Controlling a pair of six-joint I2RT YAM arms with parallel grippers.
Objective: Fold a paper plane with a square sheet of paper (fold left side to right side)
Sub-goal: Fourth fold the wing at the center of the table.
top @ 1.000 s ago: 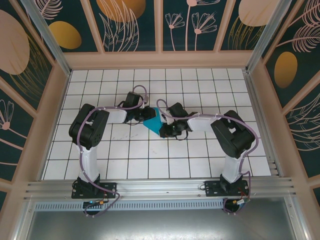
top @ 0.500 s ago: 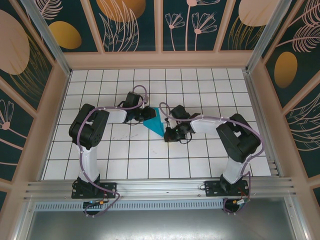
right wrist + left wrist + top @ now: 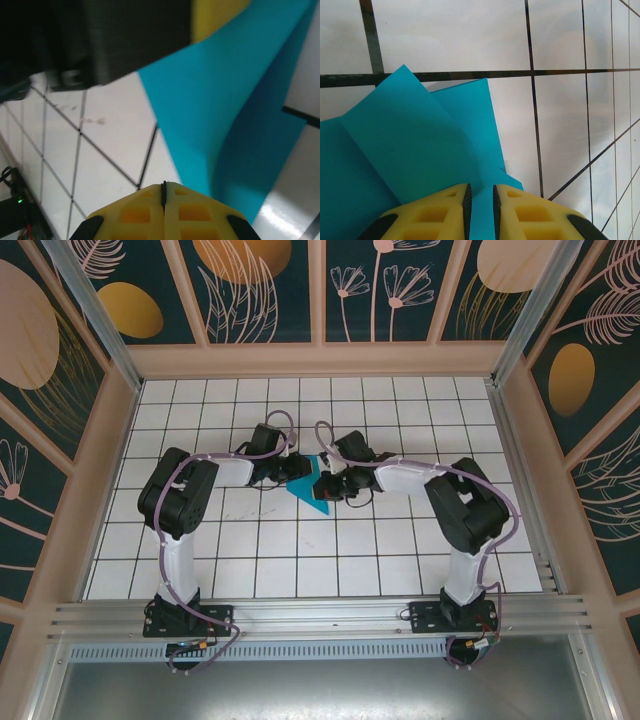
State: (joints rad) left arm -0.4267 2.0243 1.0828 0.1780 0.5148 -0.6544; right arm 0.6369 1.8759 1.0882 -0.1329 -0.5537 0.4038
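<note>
I see the paper [image 3: 309, 490] near the middle of the table [image 3: 250, 560], between the two grippers. It is folded, its layers overlap, and one pointed corner is toward the near edge.

The left gripper [image 3: 291, 472] is at the left side of the paper. In the left wrist view its fingers [image 3: 430, 215] stand almost together. A thin strip of paper shows beneath them through the narrow gap, so I read it as no grip on the paper. In the right wrist view the paper curves up from the tiles to a yellow finger [image 3: 215, 12] of the left gripper, so that part is lifted.

The right gripper [image 3: 326, 487] is at the right side of the paper. Its fingers [image 3: 200, 210] are pressed fully together with nothing between them. The paper edge is just beside the tips, and I cannot tell if it touches them.
</note>
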